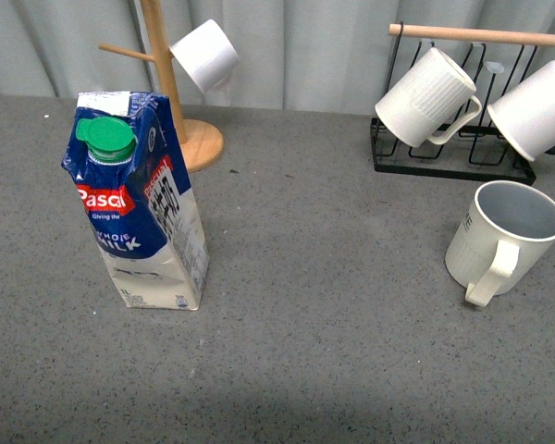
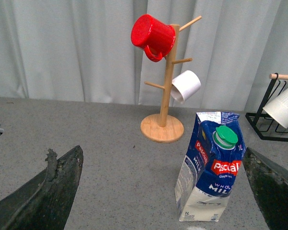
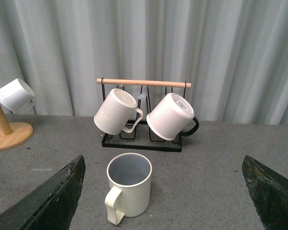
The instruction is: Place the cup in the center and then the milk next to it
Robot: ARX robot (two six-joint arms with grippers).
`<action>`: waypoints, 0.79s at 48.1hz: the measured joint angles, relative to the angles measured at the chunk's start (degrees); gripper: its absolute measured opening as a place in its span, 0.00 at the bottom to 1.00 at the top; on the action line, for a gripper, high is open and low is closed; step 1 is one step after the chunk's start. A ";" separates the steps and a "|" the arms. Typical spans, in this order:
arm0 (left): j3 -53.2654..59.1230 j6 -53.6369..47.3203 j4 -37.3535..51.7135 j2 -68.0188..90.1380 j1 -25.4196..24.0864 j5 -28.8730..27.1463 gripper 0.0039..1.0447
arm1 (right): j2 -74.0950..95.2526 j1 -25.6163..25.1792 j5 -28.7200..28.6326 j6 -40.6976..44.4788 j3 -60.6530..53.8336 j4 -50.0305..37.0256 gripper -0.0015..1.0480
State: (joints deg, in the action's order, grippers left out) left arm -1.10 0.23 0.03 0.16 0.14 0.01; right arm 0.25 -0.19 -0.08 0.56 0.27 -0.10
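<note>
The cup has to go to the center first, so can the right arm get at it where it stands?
Probably yes. The cup stands upright on the table ahead of the open right gripper, its handle toward the gripper, with nothing between them. The rack stands behind the cup, apart from it.

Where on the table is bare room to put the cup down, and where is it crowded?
Bare: the wide stretch of table between the milk and the cup, and the near strip. Crowded: the back, with the wooden mug tree and the black rack.
</note>
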 joint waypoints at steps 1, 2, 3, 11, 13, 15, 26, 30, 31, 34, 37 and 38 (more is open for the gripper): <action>0.00 0.00 0.00 0.00 0.00 -0.02 0.94 | 0.00 0.00 0.00 0.00 0.00 0.00 0.91; 0.00 0.00 0.00 0.00 0.00 -0.02 0.94 | 0.00 0.00 0.00 0.00 0.00 0.00 0.91; 0.00 0.00 0.00 0.00 0.00 0.00 0.94 | 0.00 0.00 0.00 0.00 0.00 0.00 0.91; 0.00 0.00 0.00 0.00 0.00 -0.02 0.94 | 0.00 0.00 0.00 0.02 0.00 0.00 0.91; 0.00 0.00 0.00 0.00 0.00 -0.02 0.94 | 0.00 0.00 0.00 0.00 0.00 0.00 0.91; 0.00 0.00 0.00 0.00 0.00 -0.02 0.94 | 0.00 0.00 0.00 0.00 0.00 0.00 0.91; 0.00 0.00 0.00 0.00 0.00 -0.02 0.94 | 0.00 0.00 0.00 0.00 0.00 0.00 0.91; 0.00 0.00 0.00 0.00 0.00 -0.02 0.94 | 0.00 0.00 0.00 0.00 0.00 0.00 0.91; 0.00 0.00 0.00 0.00 0.00 0.00 0.94 | 0.00 0.00 0.00 0.00 0.00 0.00 0.91; 0.00 0.00 0.00 0.00 0.00 -0.02 0.94 | 0.00 0.00 0.00 0.00 0.00 0.00 0.91; 0.00 0.00 0.00 0.00 0.00 -0.02 0.94 | 0.00 0.00 0.00 0.00 0.00 0.00 0.91; 0.00 0.00 0.00 0.00 0.00 -0.02 0.94 | 0.00 0.00 0.00 0.00 0.00 0.00 0.91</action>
State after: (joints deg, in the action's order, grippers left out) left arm -1.10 0.23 0.03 0.16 0.14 -0.01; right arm 0.25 -0.19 -0.08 0.56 0.27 -0.10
